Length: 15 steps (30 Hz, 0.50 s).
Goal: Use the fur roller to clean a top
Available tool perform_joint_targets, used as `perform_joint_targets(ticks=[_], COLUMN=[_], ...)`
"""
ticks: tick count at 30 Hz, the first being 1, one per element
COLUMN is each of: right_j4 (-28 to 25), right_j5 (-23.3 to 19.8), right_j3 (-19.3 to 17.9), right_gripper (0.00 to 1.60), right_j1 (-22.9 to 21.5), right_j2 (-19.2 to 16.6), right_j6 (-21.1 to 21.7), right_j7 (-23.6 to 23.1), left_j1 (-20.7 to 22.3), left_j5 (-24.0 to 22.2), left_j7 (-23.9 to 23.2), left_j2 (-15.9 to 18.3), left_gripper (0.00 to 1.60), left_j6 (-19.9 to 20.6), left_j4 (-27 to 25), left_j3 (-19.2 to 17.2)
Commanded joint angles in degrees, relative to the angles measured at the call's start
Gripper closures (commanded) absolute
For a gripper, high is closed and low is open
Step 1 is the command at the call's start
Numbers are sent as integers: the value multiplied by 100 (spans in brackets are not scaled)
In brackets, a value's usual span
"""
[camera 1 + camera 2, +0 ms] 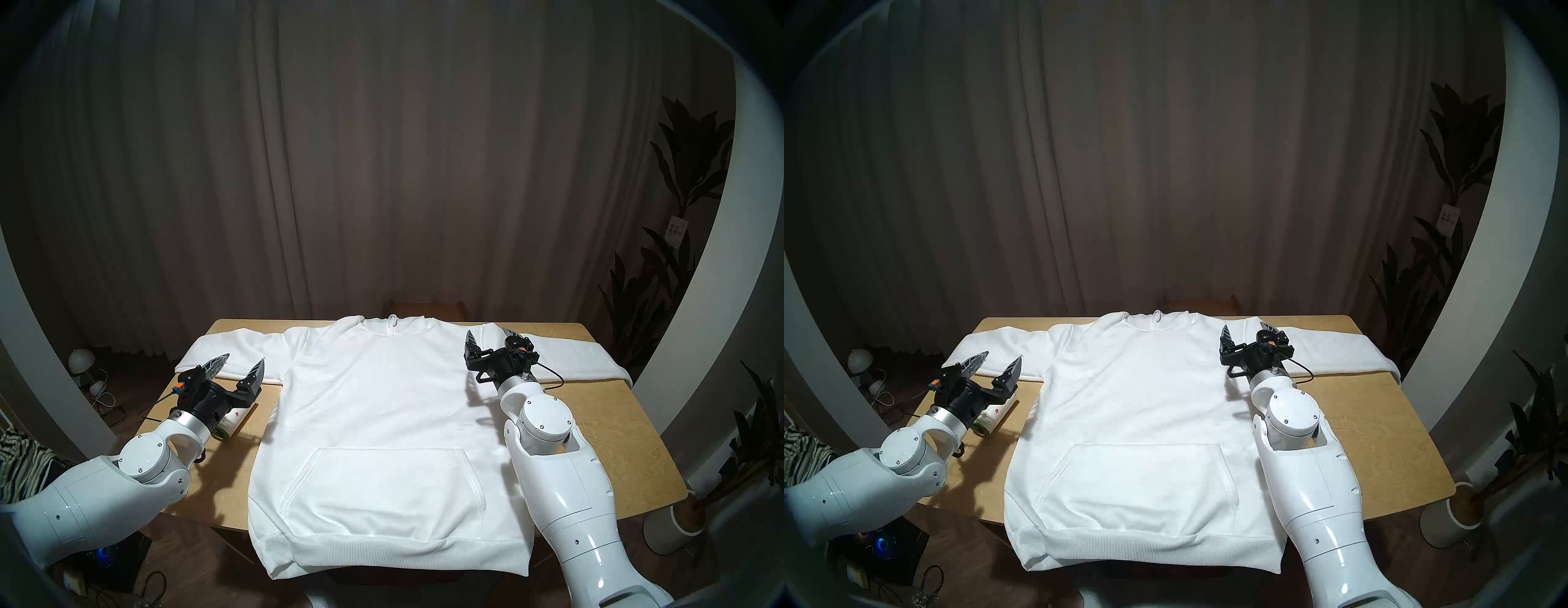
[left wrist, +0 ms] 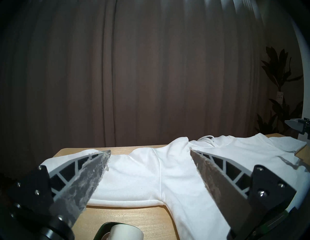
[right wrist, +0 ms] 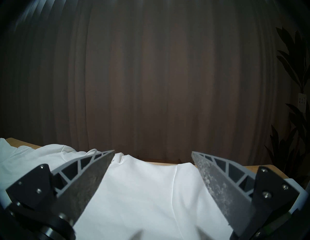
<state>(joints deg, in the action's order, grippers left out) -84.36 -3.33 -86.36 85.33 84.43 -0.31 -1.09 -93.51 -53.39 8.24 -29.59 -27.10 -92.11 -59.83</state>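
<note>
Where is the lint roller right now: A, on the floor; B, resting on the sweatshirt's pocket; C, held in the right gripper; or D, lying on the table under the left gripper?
D: the lint roller lies on the bare table beneath the open left gripper, beside the sweatshirt.

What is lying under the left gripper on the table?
Under the open left gripper lies the fur roller on the bare table, beside the white top. The gripper body covers most of its handle.

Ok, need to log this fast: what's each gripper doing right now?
Left gripper: open, empty, above the lint roller on the table.
Right gripper: open, empty, over the white hoodie.
</note>
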Motion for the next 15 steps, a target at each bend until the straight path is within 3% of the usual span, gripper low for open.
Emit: perform_joint_targets(ticks=[1,15], right_j4=[138,342], right_j5=[52,-73], right_j3=[67,119], right_gripper=[0,0], right_j1=[-411,-392], right_j2=[135,357], right_j6=[-72,-386], right_j7=[109,281], left_j1=[567,1213], left_j5=[711,2460], left_j7=[396,1935], left_j2=[-455,-1391], left_gripper=[0,0], left_j6=[72,511], left_j4=[140,881], left_j3=[61,382])
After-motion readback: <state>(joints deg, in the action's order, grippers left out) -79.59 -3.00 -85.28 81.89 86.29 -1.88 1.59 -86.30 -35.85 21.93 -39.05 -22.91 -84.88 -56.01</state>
